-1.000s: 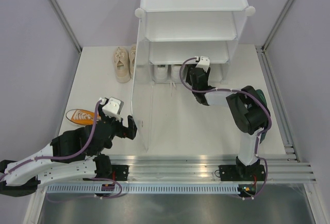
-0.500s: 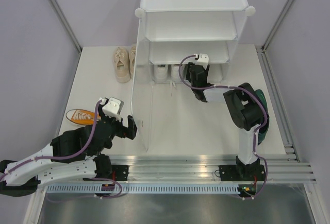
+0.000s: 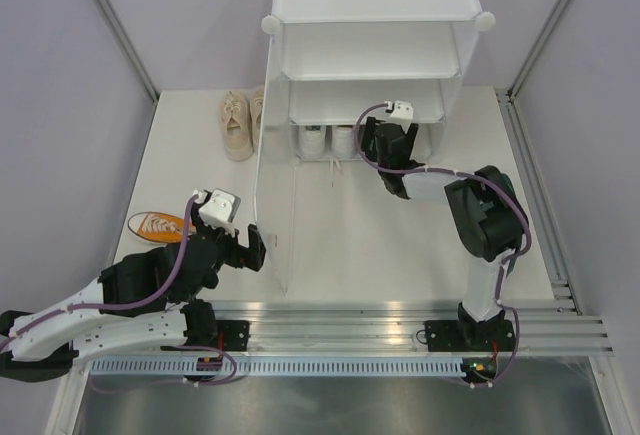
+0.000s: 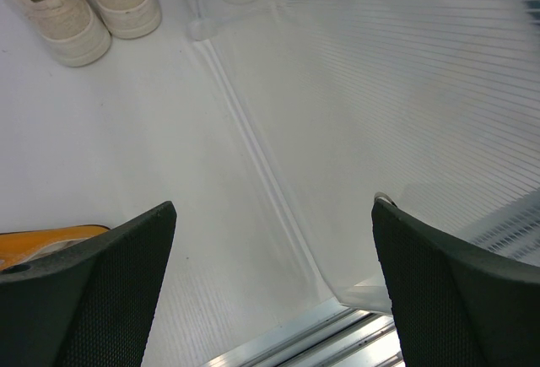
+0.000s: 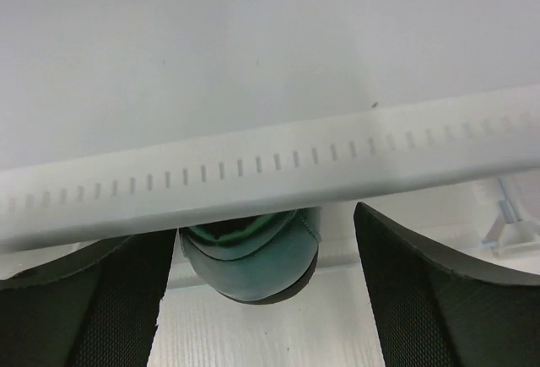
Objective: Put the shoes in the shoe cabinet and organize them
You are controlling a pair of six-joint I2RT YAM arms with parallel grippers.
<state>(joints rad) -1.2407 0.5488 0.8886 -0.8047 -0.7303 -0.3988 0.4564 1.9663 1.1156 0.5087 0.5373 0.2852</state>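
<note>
Green heel (image 5: 249,266) lay behind a shoe cabinet (image 3: 370,45) shelf edge, untouched between the open right tool (image 3: 390,137); left tool (image 4: 274,215) open beside the cabinet.

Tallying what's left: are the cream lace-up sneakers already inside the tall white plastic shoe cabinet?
No, the cream lace-up sneakers stand outside the shoe cabinet, beside its left side.

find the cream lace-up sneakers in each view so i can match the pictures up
top external: the cream sneakers sit upper left, at the left side of the shoe cabinet.
left wrist: cream sneakers in the top left corner, left of the shoe cabinet.
right wrist: not in it.
shared landmark: the shoe cabinet, whose shelf edge crosses the right wrist view.
</note>
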